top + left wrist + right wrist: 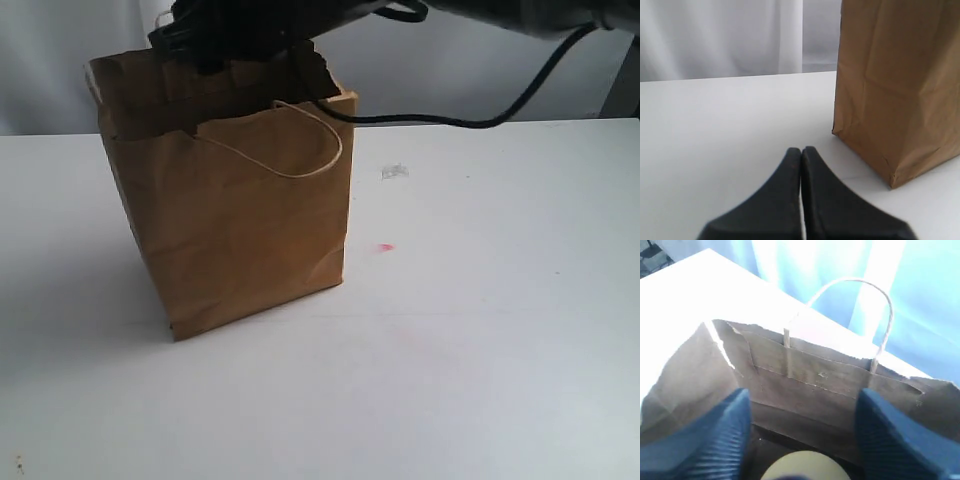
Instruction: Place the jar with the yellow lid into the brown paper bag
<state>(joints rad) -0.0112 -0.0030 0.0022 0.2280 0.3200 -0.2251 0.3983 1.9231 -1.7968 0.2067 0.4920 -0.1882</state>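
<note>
The brown paper bag (240, 230) stands upright on the white table, left of centre, ragged rim up and one loop handle (322, 160) hanging over its front. My right arm (260, 30) reaches across over the bag's mouth. In the right wrist view my right gripper (802, 395) is open inside the bag (815, 375), its fingers (725, 435) wide apart. The yellow-lidded jar's lid (802, 467) shows low between them, deep in the bag, touching neither finger. My left gripper (801, 152) is shut on nothing, low over the table beside the bag (900, 90).
A black cable (480, 122) sags from the right arm in front of the bag's right rim. A small red mark (385, 247) and a clear scrap (394, 171) lie on the table (480, 350) right of the bag. A pale curtain (720, 40) hangs behind.
</note>
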